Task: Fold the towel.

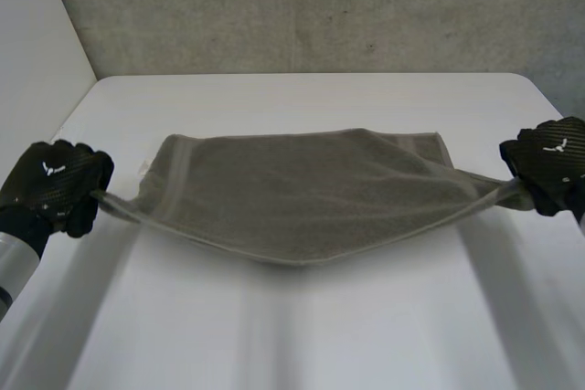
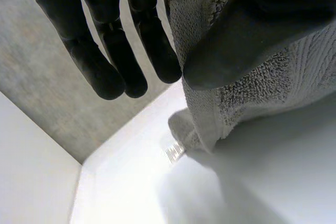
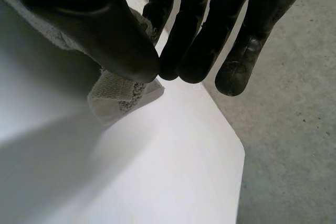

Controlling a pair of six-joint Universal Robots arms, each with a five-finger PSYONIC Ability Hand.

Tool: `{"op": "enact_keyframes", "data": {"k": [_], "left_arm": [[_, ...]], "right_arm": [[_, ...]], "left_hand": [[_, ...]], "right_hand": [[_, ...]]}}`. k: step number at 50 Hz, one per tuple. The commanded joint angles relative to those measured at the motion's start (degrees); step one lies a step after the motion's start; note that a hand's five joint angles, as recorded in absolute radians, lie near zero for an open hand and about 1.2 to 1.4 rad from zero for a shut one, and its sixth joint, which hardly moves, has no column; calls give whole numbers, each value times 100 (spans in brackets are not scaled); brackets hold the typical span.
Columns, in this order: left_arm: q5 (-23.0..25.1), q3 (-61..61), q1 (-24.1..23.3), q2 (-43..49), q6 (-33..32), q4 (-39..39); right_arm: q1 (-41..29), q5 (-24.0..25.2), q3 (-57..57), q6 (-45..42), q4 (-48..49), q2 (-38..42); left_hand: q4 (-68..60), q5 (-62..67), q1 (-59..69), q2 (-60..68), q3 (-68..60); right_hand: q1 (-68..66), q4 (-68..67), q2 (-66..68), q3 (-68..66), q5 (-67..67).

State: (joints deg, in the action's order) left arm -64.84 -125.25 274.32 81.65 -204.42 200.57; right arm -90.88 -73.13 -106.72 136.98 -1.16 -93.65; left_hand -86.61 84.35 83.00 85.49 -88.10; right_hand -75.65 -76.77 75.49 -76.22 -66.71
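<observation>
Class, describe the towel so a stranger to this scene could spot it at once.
Start at the white table. Across its middle lies the grey-brown towel, its near edge lifted between the left hand and right hand, each pinching a corner. It is the only cloth there.

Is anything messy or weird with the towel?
Nothing's wrong. The towel just droops in the middle because the left hand and right hand each pinch a near corner up off the table.

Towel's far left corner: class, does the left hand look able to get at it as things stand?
Likely yes, nothing blocks the way, though the left hand pinches the towel's near corner and must release first.
</observation>
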Motion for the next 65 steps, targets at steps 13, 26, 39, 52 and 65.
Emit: {"op": "enact_keyframes", "data": {"k": [13,26,39,52,65], "left_arm": [[613,-88,96,-1257,-792,-1793],[-131,2412,-641,2570,-749,-1002],[-1108,5718,-1257,5192,-46,-1520],[-1865,7972,-1548,6706,-19,-1784],[-1865,8183,-1837,6997,-10,-1802]], "right_arm": [[553,1161,635,-1332,-1826,-646],[-474,117,3303,-1455,-1563,2611],[-1011,-1079,6135,-1218,-1326,5240],[-1195,-1449,8060,-1235,-1115,6771],[-1371,-1467,8871,-981,-1114,7352]], "left_hand": [[661,-1435,-300,-549,810],[661,-1435,-300,-549,810],[661,-1435,-300,-549,810],[661,-1435,-300,-549,810],[7592,-8366,-7231,-7481,7741]], "right_hand": [[-435,-323,451,-378,-329],[-435,-323,451,-378,-329],[-435,-323,451,-378,-329],[-435,-323,451,-378,-329],[6565,6677,-6549,6622,6671]]}}
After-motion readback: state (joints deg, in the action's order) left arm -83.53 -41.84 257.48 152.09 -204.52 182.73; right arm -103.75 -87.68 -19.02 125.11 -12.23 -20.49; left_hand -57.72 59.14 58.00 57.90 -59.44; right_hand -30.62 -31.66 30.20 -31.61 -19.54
